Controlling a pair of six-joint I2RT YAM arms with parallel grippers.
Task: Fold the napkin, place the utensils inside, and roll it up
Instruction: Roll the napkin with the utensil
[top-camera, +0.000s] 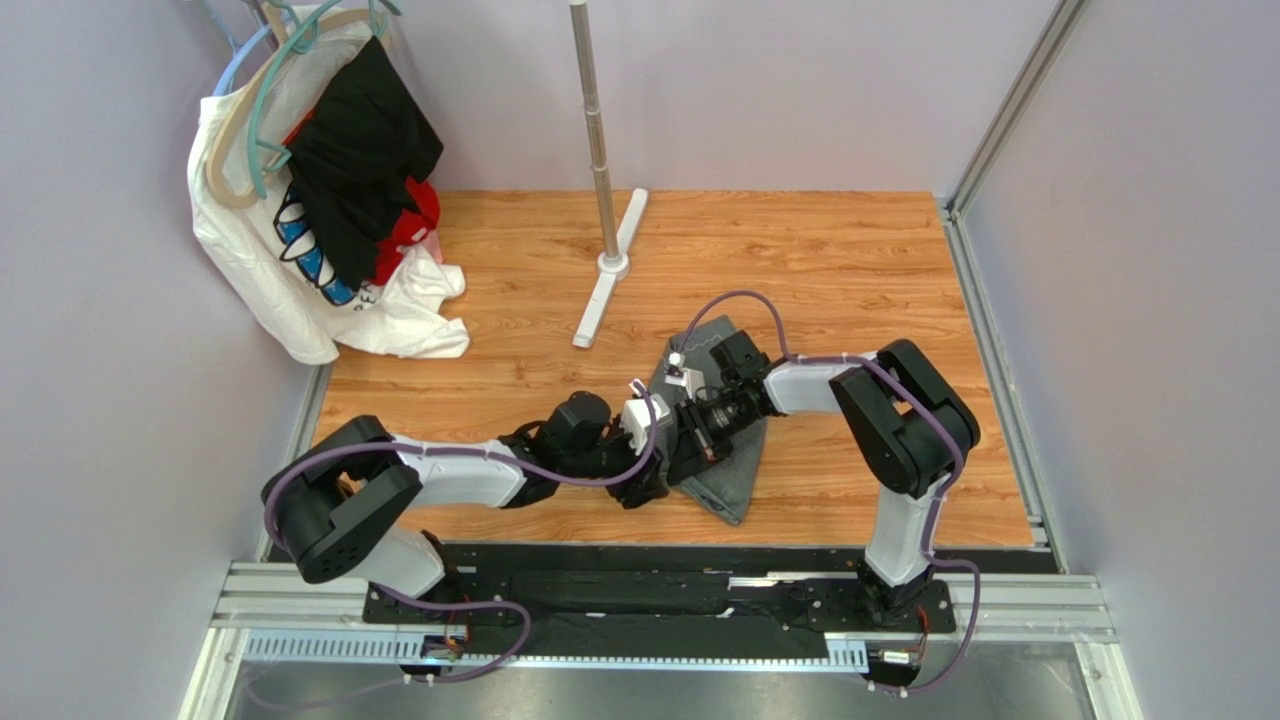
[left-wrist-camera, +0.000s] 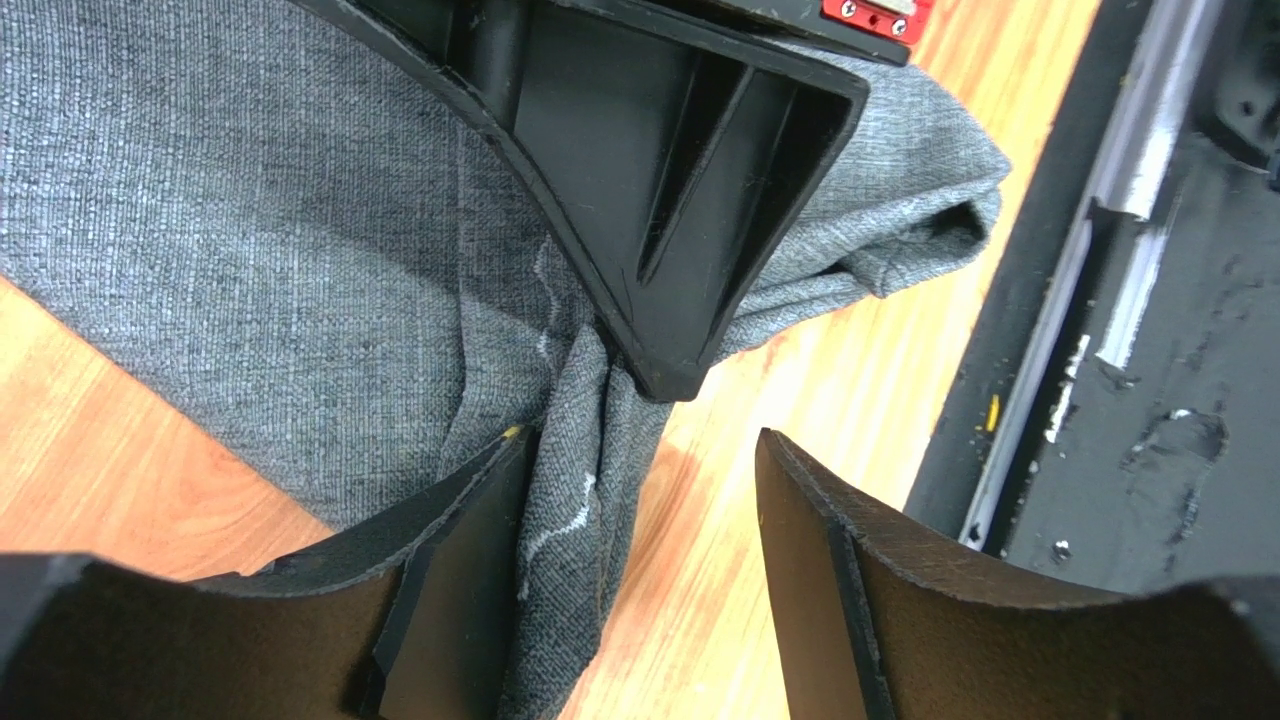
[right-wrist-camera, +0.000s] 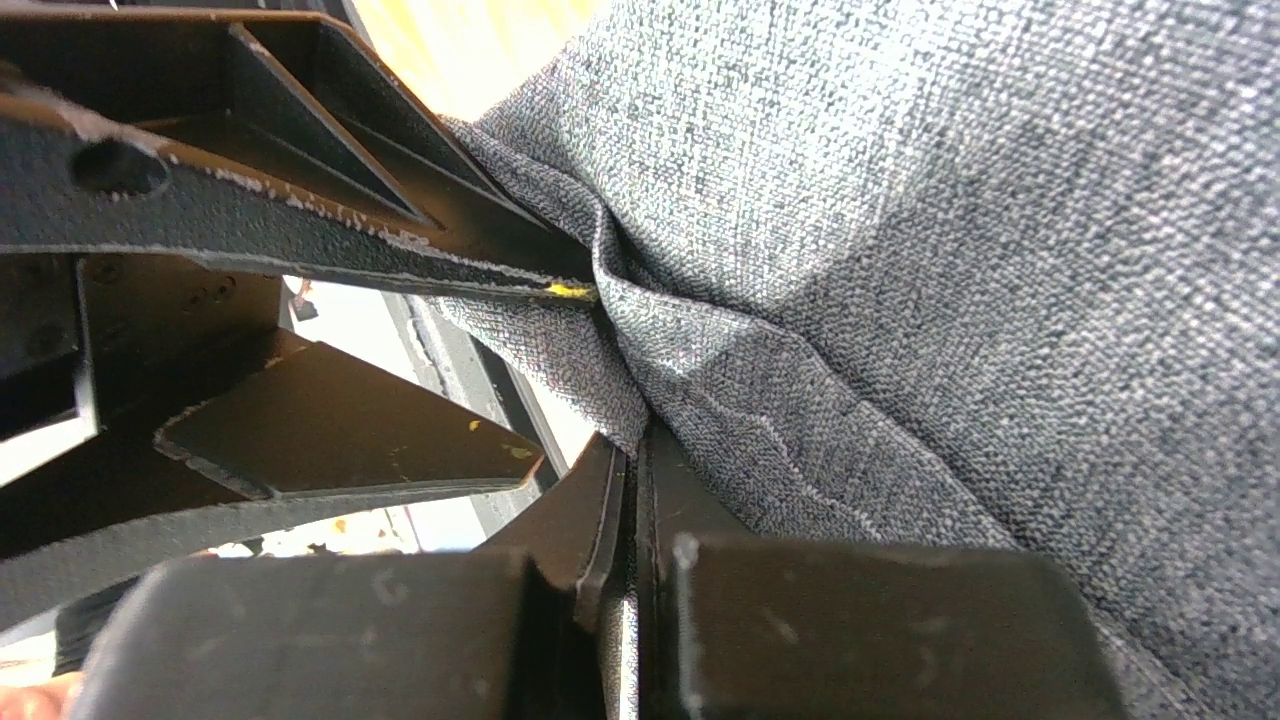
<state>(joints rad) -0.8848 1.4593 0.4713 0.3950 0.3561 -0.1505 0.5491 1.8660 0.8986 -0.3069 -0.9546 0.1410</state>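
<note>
Middle of napkin (top-camera: 729, 480) under right tool (right-wrist-camera: 634, 480)

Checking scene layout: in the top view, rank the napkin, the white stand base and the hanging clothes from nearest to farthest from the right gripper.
1. napkin, pinched by the right gripper.
2. white stand base, beyond it, mid-table.
3. hanging clothes, far-left corner.

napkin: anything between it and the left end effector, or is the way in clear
Nothing visible. The left end effector is open, and a bunched fold of the napkin runs between its fingers. The right end effector, shut on that same fold, sits just beyond the tips, crowding but not blocking.
</note>
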